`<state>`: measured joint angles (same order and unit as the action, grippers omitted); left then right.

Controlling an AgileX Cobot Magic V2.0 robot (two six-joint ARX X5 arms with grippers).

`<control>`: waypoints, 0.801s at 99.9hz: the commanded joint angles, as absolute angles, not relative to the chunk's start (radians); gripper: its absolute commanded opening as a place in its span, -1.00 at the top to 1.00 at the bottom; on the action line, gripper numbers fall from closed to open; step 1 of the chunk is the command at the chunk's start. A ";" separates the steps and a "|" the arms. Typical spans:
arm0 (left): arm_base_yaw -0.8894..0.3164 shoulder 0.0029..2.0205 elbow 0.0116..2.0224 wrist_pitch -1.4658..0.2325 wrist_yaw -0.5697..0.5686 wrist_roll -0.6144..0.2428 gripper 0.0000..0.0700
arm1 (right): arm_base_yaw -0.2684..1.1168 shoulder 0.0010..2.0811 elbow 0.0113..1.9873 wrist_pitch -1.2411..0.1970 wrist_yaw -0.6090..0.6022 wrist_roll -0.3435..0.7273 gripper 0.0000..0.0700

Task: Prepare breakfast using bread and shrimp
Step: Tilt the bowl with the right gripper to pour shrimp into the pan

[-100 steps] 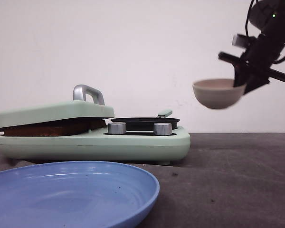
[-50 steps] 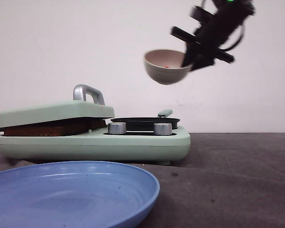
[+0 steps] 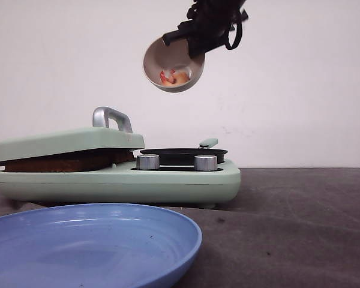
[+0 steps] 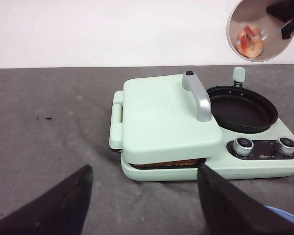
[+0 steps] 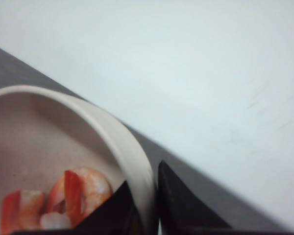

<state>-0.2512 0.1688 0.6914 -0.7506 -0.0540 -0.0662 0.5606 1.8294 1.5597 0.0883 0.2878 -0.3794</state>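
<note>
My right gripper [image 3: 195, 45] is shut on the rim of a beige bowl [image 3: 173, 65] and holds it tilted high above the black round pan [image 3: 183, 155] of the mint-green breakfast maker [image 3: 117, 180]. Pinkish-orange shrimp [image 3: 174, 78] lie in the bowl's low side; they show close up in the right wrist view [image 5: 68, 200] and in the left wrist view [image 4: 250, 43]. The bread [image 3: 66, 162] shows only as a brown crust edge under the shut lid [image 4: 166, 120]. My left gripper [image 4: 142, 205] is open and empty above the table in front of the maker.
A blue plate [image 3: 90, 246] lies at the near left of the table. Two silver knobs [image 3: 147, 161] sit on the maker's front by the pan. A grey handle [image 3: 111, 117] stands on the lid. Dark table surface [image 3: 306, 228] lies to the right.
My right gripper has carried the bowl left and up, from the right of the maker to above the pan, and tilted it so its opening faces the camera and the shrimp show.
</note>
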 commanded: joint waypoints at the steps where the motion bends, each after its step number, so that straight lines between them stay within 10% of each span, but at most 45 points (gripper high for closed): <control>1: -0.253 0.168 0.696 -0.733 -0.057 -0.060 0.00 | 0.575 1.837 1.584 0.113 0.324 -0.562 1.00; 80: -0.253 0.168 0.696 -0.680 -0.056 -0.060 0.00 | 0.640 1.844 1.584 0.334 0.563 -0.875 1.00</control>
<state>-0.2508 0.1688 0.6914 -0.6857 -0.0540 -0.0662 0.6266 1.8294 1.5597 0.3016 0.5529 -0.8360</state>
